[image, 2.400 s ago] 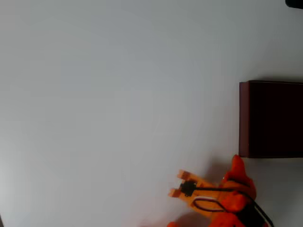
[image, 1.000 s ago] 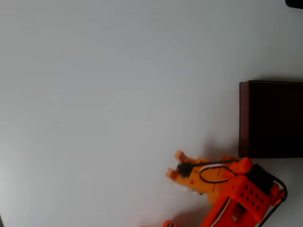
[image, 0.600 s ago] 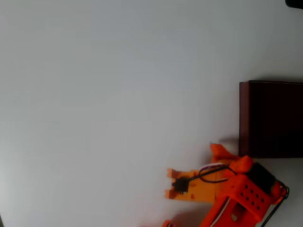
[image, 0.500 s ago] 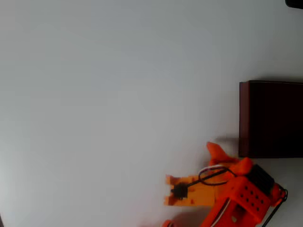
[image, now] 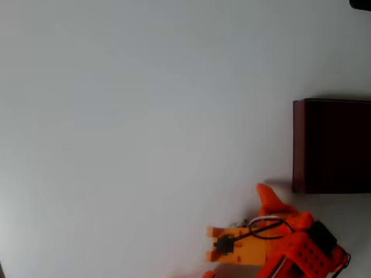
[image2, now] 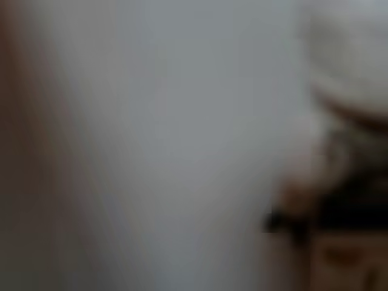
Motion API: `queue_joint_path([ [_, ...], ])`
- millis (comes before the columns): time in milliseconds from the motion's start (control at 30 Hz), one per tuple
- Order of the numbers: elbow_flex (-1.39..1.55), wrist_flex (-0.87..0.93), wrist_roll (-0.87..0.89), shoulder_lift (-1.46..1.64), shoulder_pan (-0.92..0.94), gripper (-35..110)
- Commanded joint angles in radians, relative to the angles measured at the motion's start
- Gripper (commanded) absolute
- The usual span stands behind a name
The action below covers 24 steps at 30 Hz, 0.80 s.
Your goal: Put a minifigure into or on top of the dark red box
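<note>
In the overhead view, the dark red box [image: 330, 145] at three o'clock is cut off by the right edge, so its far wall cannot be seen. The orange arm [image: 301, 255] at five o'clock runs off the bottom edge. A small dark shape [image: 360, 3] at one o'clock is clipped by the corner, unidentifiable. The wrist view is wholly blurred: grey, with a pale smudge [image2: 351, 73] at two o'clock.

Plain pale grey-white table [image: 145, 116]; dark red box [image: 298, 145] with near-black inside at its right edge; bright orange gripper [image: 264, 194], black cable.
</note>
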Motion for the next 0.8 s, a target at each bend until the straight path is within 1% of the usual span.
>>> queue_joint_path([
  [0, 0.018, -0.008, -0.052, 0.031, 0.008, 61],
  [467, 0.061, -0.023, -0.015, 0.023, -0.018, 60],
  [667, 0.066, -0.084, -0.014, 0.041, -0.054, 50],
  [733, 0.06, -0.109, 0.002, 0.044, -0.058, 43],
  [767, 0.06, -0.13, 0.028, 0.046, -0.06, 36],
])
